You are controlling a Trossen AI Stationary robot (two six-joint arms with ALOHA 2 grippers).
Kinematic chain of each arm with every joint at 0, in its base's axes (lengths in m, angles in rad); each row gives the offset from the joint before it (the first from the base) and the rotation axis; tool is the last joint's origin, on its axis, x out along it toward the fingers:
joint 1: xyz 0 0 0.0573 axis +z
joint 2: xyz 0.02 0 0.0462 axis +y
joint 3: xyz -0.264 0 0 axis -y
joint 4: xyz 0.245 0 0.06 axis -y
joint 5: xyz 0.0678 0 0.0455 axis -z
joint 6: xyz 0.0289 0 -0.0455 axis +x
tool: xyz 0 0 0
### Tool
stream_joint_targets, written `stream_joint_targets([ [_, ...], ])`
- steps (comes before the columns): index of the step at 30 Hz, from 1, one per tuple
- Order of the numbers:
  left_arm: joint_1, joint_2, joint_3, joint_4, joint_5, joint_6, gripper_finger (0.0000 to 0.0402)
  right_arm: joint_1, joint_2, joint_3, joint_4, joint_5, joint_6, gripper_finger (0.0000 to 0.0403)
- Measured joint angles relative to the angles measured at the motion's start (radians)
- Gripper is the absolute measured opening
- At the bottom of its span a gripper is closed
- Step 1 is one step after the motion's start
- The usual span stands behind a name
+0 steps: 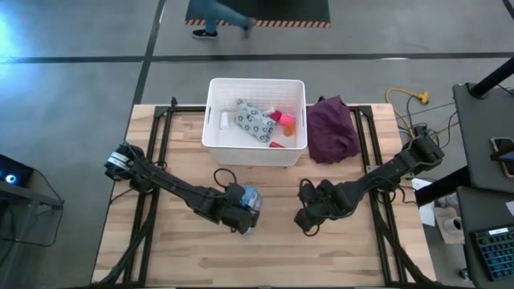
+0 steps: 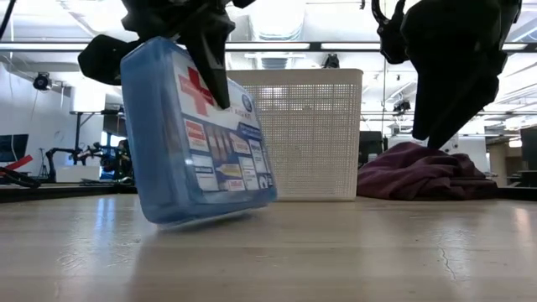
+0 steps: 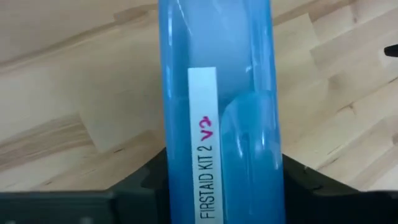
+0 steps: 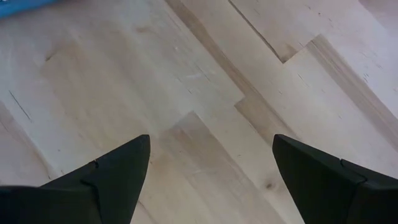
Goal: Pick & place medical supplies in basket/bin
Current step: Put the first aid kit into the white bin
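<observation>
My left gripper (image 1: 241,215) is shut on the blue first-aid kit (image 1: 251,198), a translucent blue packet with a red cross (image 2: 195,91), at the table's middle, near side of the basket. The white slotted basket (image 1: 215,138) stands at the far middle and holds a pale green patterned pouch (image 1: 255,120) and pink (image 1: 275,116), orange (image 1: 288,124), red (image 1: 277,144) and white (image 1: 224,120) pieces. My right gripper (image 1: 305,218) hangs open over bare wood to the kit's right, touching nothing. My left gripper pinches the kit across its thickness, one finger (image 3: 146,183) on each broad face, with the narrow labelled edge (image 3: 204,155) showing between them. The fingers come from above, pointing down. The kit hangs tilted below them (image 2: 201,143); I cannot tell whether its low corner (image 2: 159,220) touches the table.
A crumpled dark purple cloth (image 1: 333,130) lies right of the basket at the far right. Black frame rails (image 1: 157,136) run along the table's left and right sides. Bare wood (image 1: 265,257) stretches across the near half. A person walks on the floor beyond the table (image 1: 221,20).
</observation>
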Motion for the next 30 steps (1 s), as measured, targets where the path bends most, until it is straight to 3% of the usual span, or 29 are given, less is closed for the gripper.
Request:
stream_joint_targets([
  [5,-0.002,-0.004,0.051,-0.015,0.000,0.009,0.0150,0.000,0.000,-0.006,0.007,0.002,0.000,0.0327],
  [9,-0.023,-0.012,0.200,-0.016,-0.055,0.094,0.0150,0.000,0.000,-0.010,0.008,0.003,-0.007,0.0327],
  [12,-0.041,-0.014,0.359,-0.090,-0.168,0.186,0.0152,0.000,0.000,-0.013,0.008,0.008,-0.011,0.0327],
  [18,0.003,-0.016,0.650,-0.509,-0.450,0.234,0.0152,0.000,-0.003,-0.008,0.007,0.036,-0.030,0.0327],
  [21,0.098,-0.018,0.768,-0.657,-0.465,0.298,0.0152,0.001,-0.008,0.002,0.008,0.037,-0.044,0.0327],
  [25,0.299,-0.019,0.905,-0.687,-0.452,0.515,0.0153,0.003,-0.015,0.007,0.006,0.036,-0.069,0.0327],
  [30,0.612,-0.024,0.961,-0.680,-0.220,0.695,0.0154,0.003,-0.024,0.007,0.007,0.036,-0.095,0.0327],
])
